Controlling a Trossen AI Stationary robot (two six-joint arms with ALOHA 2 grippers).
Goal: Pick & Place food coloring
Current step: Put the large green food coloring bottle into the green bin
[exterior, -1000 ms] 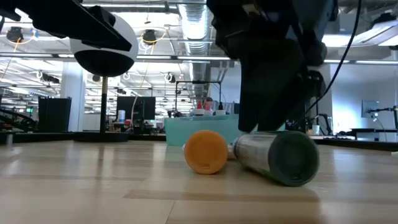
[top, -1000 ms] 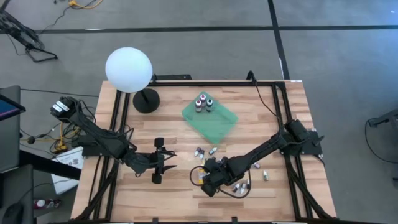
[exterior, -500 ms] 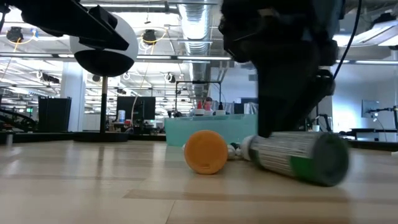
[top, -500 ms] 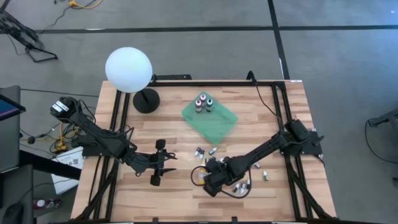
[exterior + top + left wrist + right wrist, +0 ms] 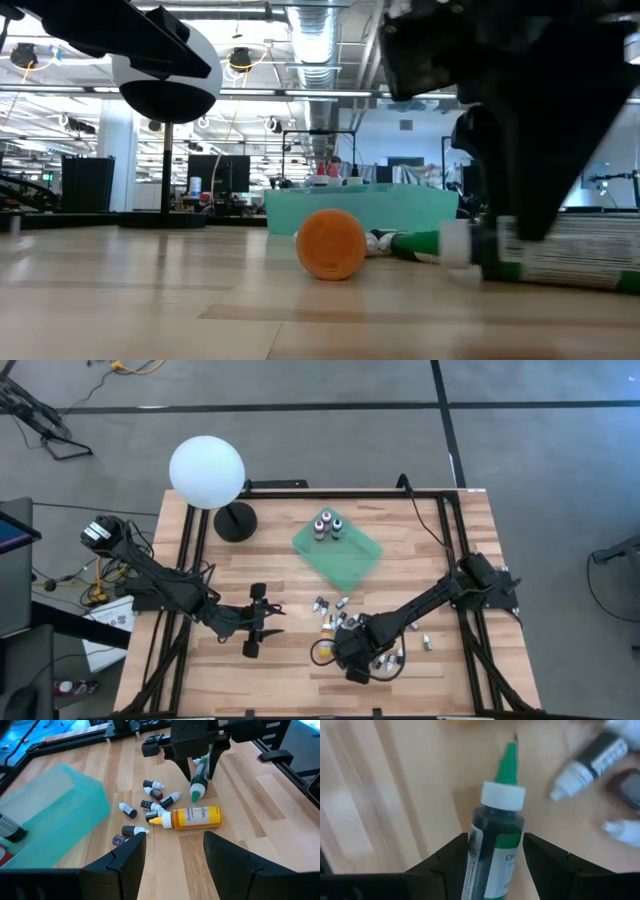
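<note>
My right gripper (image 5: 352, 656) is near the table's near edge, shut on a green food coloring bottle (image 5: 495, 840) with a white collar and a green tip (image 5: 195, 794). Next to it a yellow bottle (image 5: 194, 817) lies on its side, round end toward the low camera (image 5: 331, 243). Several tiny bottles (image 5: 152, 805) lie scattered beside it. Three small bottles (image 5: 327, 526) stand in the walled green tray (image 5: 345, 560). My left gripper (image 5: 255, 622) is open over bare wood left of the pile, touching nothing. My right gripper pinches the green bottle's body (image 5: 496, 827) just behind the white collar, between its two fingers (image 5: 451, 862). The fingers point almost straight down, one on either side of the bottle. The bottle is nearly level (image 5: 545, 255), tip toward the table's left; whether it rests on the wood I cannot tell.
A white globe lamp (image 5: 207, 472) on a black base (image 5: 235, 521) stands at the far left of the table. More small bottles (image 5: 385, 658) lie around the right gripper, and one (image 5: 426, 643) lies apart to the right. Black rails (image 5: 190, 550) run along the table's sides.
My right gripper has moved toward the near edge and a little to the right, taking the green bottle with it. The bottle, first with its flat end toward the low camera beside the yellow bottle, has turned side-on and drawn away to the right. The yellow bottle has stayed put.
</note>
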